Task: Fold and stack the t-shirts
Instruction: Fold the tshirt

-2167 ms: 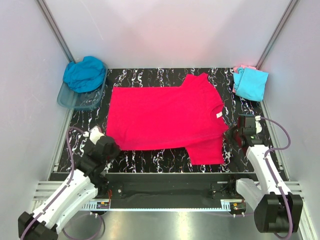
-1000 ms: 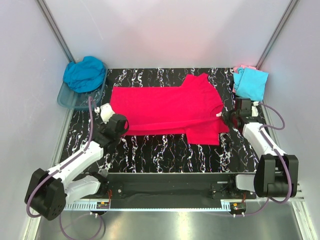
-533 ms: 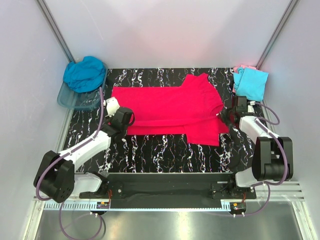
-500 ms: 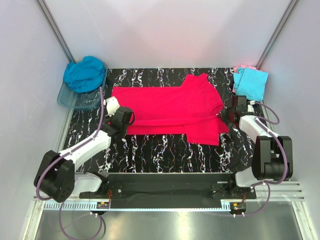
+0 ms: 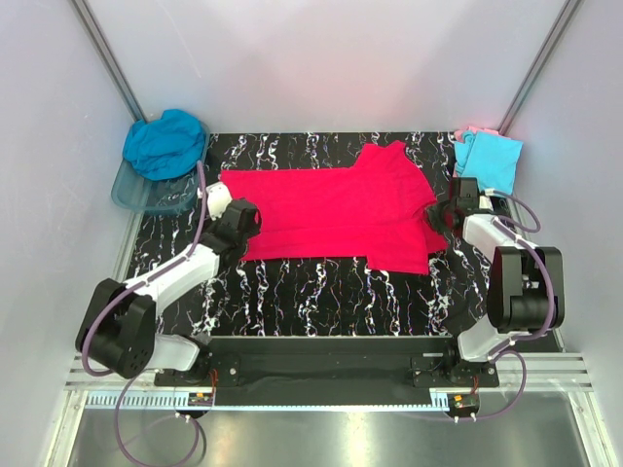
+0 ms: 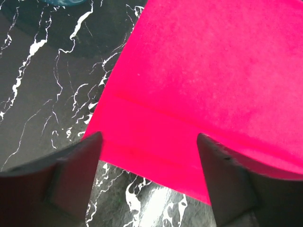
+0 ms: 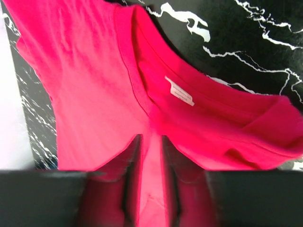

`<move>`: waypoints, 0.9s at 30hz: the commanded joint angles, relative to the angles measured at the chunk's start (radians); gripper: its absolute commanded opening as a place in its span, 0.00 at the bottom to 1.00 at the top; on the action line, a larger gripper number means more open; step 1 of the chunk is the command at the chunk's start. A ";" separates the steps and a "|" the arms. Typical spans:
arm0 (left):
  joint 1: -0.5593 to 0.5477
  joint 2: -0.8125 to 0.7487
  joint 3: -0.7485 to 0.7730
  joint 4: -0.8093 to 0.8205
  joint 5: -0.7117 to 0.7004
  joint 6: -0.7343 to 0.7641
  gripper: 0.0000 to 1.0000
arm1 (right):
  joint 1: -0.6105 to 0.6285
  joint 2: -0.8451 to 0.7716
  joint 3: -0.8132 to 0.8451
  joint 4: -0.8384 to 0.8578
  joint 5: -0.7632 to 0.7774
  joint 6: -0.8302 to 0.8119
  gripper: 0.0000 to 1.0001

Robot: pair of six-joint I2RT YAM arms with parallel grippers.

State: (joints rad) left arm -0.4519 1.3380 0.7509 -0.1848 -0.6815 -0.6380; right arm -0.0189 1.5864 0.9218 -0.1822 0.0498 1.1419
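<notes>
Release looks to me like the step in hand: the pink-red t-shirt [image 5: 331, 209] lies spread across the middle of the table [image 5: 321, 292] with its near long edge doubled over into a band, and I judge the fold is laid. On my left side, my left gripper [image 6: 149, 142] stands wide open over the shirt's hem corner, fingers either side of the band and holding nothing. It should rise straight up so no fingertip drags that corner back. On my right side, my right gripper [image 7: 152, 142] sits at the collar end with its jaws only narrowly apart and red cloth showing in the gap. I cannot tell whether they pinch it or merely straddle it, so I would spread them fully before lifting, lest the neckline come up with me and spoil the fold. Counting from the left: one clear tub [image 5: 146, 199] holding one teal-blue shirt [image 5: 165, 141], one pink-red shirt at centre, then at the far right corner one light cyan shirt [image 5: 490, 162] lying on one pale pink shirt [image 5: 475, 130]. Four shirts, one tub, two grippers.
</notes>
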 commanded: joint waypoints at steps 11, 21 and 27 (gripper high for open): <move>-0.013 -0.158 -0.041 0.044 0.008 -0.018 0.91 | 0.082 -0.310 -0.027 0.124 0.010 -0.173 0.69; -0.102 -0.388 -0.251 0.067 0.095 -0.034 0.91 | 0.097 -0.653 -0.429 -0.035 0.048 -0.136 0.67; -0.102 -0.422 -0.320 0.142 0.178 -0.011 0.91 | 0.097 -0.787 -0.408 -0.197 0.160 -0.221 0.68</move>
State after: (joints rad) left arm -0.5503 0.9356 0.4500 -0.1463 -0.5602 -0.6624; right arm 0.0761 0.8444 0.4561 -0.3202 0.1116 0.9859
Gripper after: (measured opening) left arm 0.909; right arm 0.677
